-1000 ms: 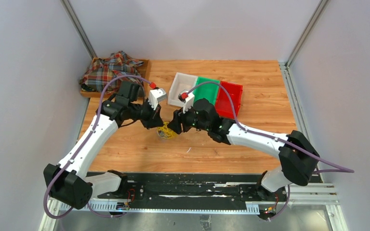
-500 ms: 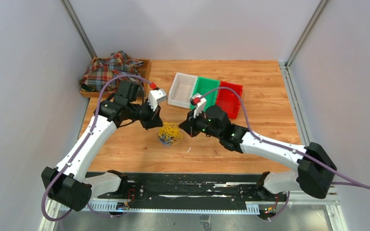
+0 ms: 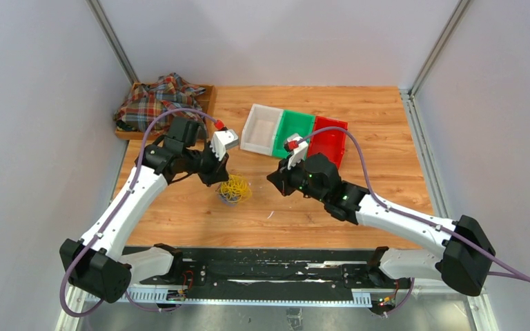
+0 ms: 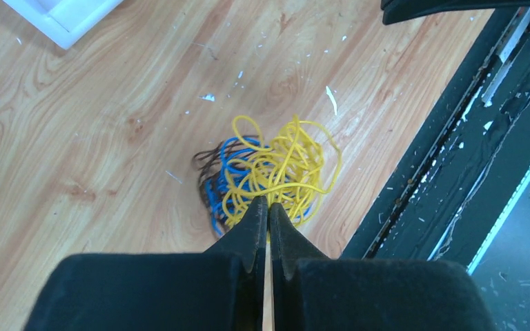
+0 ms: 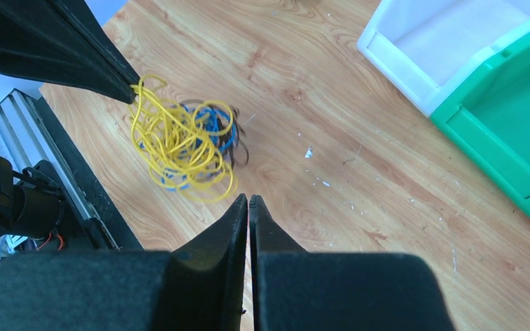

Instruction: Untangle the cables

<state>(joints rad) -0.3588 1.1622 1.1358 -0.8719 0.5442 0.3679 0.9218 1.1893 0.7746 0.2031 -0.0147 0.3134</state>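
Table (image 3: pixel 386 131): you are viewing wooden top. White bin (image 3: pixel 261 129), green bin (image 3: pixel 292 133), red bin (image 3: pixel 328 141): lying side by side, touching, toward 12 o'clock.
Left gripper (image 4: pixel 268 205): clenching yellow strands at tangle's top.
Right gripper (image 5: pixel 248 200): fingers pressing together, gripping nothing, hovering at tangle's 3 o'clock.
Cables (image 3: pixel 234 187): yellow-blue-black tangle hanging from left gripper above table, 7 o'clock from white bin.

The left jaws cover part of the cables (image 4: pixel 276 165)
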